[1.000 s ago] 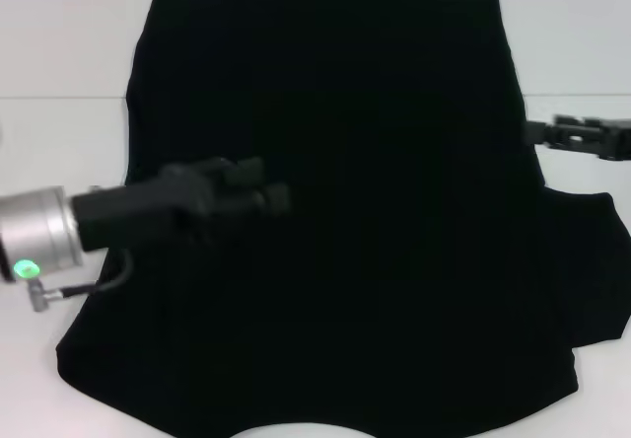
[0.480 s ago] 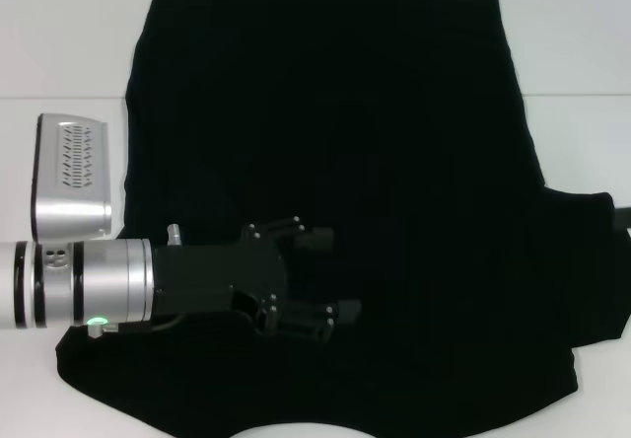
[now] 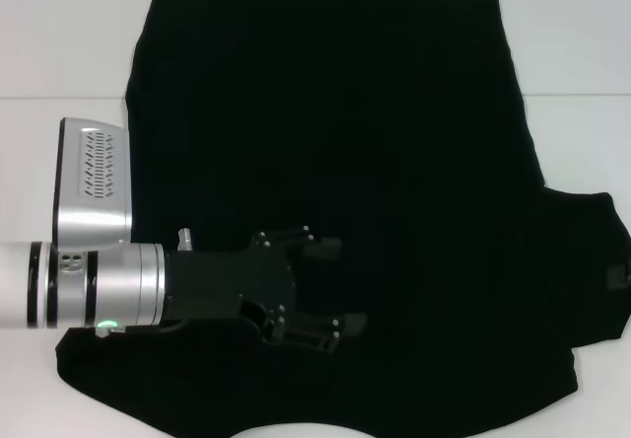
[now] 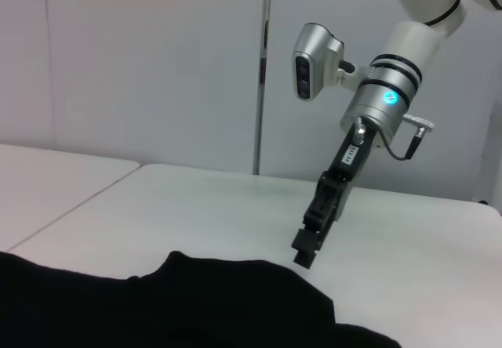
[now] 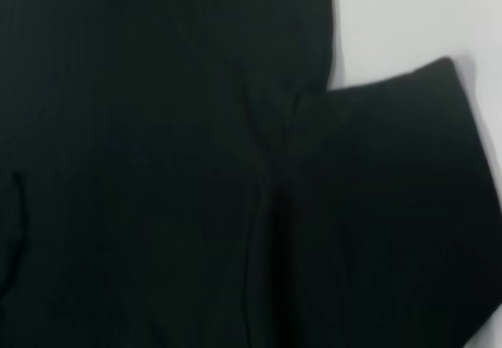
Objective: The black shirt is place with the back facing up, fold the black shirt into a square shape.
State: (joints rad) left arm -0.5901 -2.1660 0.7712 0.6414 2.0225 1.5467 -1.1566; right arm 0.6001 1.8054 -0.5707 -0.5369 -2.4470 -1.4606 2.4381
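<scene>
The black shirt [image 3: 345, 162] lies flat on the white table [image 3: 59, 53], plain side up, with no letters showing. Its right sleeve [image 3: 592, 260] sticks out to the right. My left gripper [image 3: 333, 285] is open and hovers over the shirt's lower left part, fingers pointing right. In the left wrist view my right gripper [image 4: 304, 252] points down just above the sleeve [image 4: 235, 285]. It barely shows at the right edge of the head view. The right wrist view shows the sleeve [image 5: 392, 207] against the shirt's body.
White table shows on the left [image 3: 49, 162] and the right [image 3: 582, 142] of the shirt. A white wall [image 4: 157, 66] stands behind the table. The shirt's lower edge reaches the near table edge.
My left arm has moved down and to the right over the shirt's lower left. My right gripper has moved from beside the shirt's right edge down to the sleeve, almost out of the head view.
</scene>
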